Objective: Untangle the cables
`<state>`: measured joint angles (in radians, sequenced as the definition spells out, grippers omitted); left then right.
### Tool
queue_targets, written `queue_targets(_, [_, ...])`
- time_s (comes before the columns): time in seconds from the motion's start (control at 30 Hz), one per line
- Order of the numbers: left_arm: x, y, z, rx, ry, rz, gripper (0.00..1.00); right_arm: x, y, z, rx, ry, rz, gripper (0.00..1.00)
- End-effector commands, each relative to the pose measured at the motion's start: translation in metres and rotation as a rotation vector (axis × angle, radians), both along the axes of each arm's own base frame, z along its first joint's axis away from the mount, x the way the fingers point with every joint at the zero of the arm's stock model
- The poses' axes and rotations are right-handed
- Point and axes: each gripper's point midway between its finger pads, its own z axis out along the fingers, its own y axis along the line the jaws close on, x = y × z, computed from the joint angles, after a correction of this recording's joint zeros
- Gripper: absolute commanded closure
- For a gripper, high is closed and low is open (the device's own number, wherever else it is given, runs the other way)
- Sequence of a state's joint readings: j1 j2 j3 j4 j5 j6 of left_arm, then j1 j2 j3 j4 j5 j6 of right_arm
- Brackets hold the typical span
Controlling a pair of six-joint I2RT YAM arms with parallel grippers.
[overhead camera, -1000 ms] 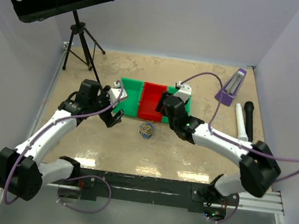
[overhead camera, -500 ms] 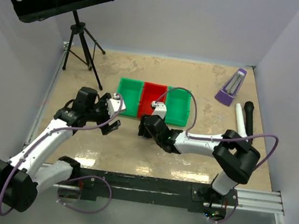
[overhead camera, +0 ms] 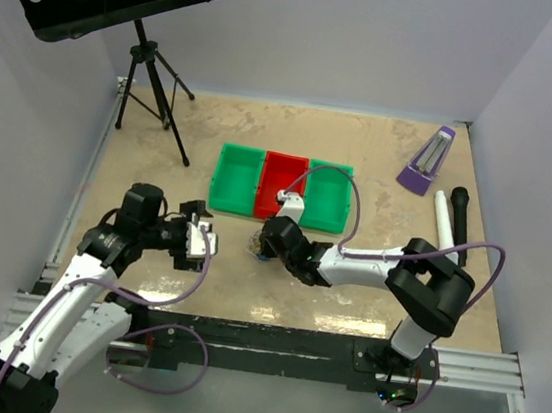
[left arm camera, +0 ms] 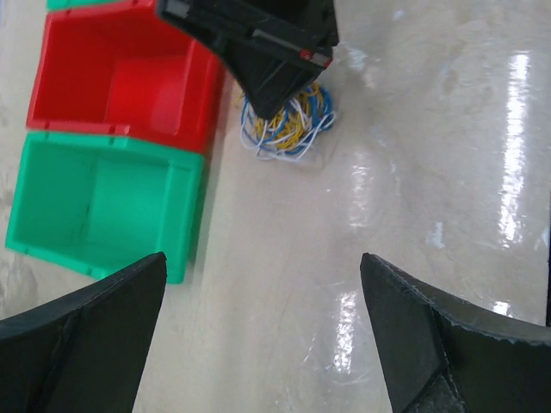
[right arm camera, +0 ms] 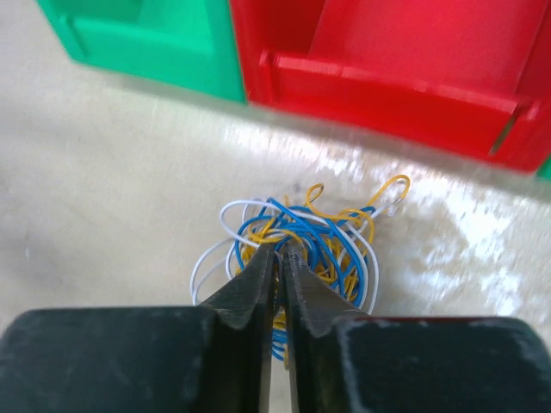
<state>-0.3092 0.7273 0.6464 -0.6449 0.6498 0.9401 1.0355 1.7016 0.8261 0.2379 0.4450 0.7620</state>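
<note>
Cables (right arm camera: 303, 234) lie balled just in front of the red bin (right arm camera: 392, 60). Right gripper (right arm camera: 280, 255) is pinched shut on strands there, while left gripper (left arm camera: 263, 262) gapes wide, farther from the bin. Risk: a one-sided pull could drag or tighten the whole knot.

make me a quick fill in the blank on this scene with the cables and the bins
The bin nearest the cables is ___.
The right gripper is in the tangle with its fingers pinched ___.
The left gripper hangs apart from the tangle, its jaws wide ___.
The tangle mixes white, yellow and ___ cords.
Missing words: red; shut; open; blue.
</note>
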Motion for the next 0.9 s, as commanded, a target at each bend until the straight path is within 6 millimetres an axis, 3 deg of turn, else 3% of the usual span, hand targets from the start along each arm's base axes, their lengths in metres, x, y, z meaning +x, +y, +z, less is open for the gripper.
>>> queue_targets(0.0, [-0.041,-0.024,-0.004,-0.063,-0.094,-0.324,0.00,-0.045,0.009,0.018,0.071,0.039,0.098,0.92])
queue_targets(0.1, [-0.049,-0.024,-0.018,-0.037,-0.177,-0.402,0.00,-0.065,0.006,0.037,0.140,0.053,0.144,1.00])
queue_targets(0.3, [-0.049,-0.031,-0.024,-0.061,-0.231,-0.469,0.00,-0.100,0.017,0.073,0.263,0.029,0.303,1.00])
queue_targets(0.53, [-0.034,-0.041,-0.019,-0.163,0.050,-0.327,0.00,-0.102,0.011,0.062,0.207,0.029,0.302,1.00])
queue_targets(0.77, [-0.027,-0.054,-0.004,-0.205,0.139,-0.329,0.01,-0.100,0.031,0.090,0.278,-0.040,0.368,1.00])
queue_targets(0.87, [-0.025,-0.064,0.006,-0.248,0.211,-0.338,0.10,-0.104,0.041,0.105,0.321,-0.072,0.416,1.00])
